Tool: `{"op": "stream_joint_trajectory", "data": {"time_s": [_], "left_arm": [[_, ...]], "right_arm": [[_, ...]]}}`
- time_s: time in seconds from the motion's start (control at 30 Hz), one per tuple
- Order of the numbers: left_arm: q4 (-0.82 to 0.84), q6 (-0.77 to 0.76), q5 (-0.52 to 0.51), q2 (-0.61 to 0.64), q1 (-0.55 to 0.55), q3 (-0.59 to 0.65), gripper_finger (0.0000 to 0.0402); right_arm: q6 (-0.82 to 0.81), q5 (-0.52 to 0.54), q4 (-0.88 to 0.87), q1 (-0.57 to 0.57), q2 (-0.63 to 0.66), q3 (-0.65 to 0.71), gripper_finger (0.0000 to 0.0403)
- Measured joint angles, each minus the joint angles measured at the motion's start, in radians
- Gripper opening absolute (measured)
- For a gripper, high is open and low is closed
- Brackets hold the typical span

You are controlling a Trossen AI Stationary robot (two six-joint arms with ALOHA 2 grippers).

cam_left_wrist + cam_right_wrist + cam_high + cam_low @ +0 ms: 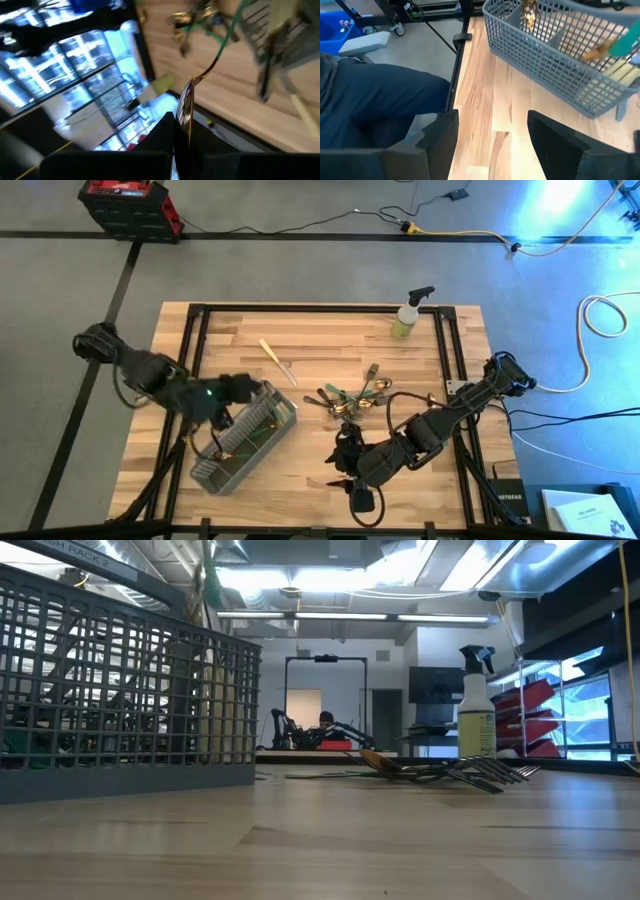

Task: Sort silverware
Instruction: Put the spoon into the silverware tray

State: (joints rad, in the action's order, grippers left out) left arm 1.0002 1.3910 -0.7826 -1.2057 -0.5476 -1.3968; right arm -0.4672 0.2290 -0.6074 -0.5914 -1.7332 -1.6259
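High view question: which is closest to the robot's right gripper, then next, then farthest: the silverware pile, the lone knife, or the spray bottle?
From the right gripper, open near the table's front edge:
1. Silverware pile, mid-table, just beyond the gripper.
2. Lone knife, farther back, toward the left arm's side.
3. Spray bottle, at the back edge.

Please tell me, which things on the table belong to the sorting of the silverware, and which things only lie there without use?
Belong to the job:
- pile of silverware
- cream-handled knife, lying apart
- green-handled spoon, held in the shut left gripper
- grey mesh caddy
- right gripper, open, empty

Just lying about:
- spray bottle
- cables on the floor
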Motion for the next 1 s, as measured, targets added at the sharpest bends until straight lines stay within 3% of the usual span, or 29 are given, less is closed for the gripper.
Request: {"op": "stream_joint_trajectory", "data": {"time_s": [0.33, 0.77, 1.0], "left_arm": [[-0.004, 0.011, -0.093, -0.015, -0.024, -0.007, 0.0000], [-0.015, 0.042, -0.179, -0.009, -0.084, -0.143, 0.0000], [0.144, -0.080, -0.183, -0.008, -0.121, -0.170, 0.0000]], "right_arm": [[-0.073, -0.002, 0.013, 0.000, 0.000, 0.088, 0.0221], [-0.078, 0.050, 0.015, 0.000, 0.000, 0.110, 0.0221], [-0.078, 0.051, 0.015, 0.000, 0.000, 0.110, 0.0221]]}}
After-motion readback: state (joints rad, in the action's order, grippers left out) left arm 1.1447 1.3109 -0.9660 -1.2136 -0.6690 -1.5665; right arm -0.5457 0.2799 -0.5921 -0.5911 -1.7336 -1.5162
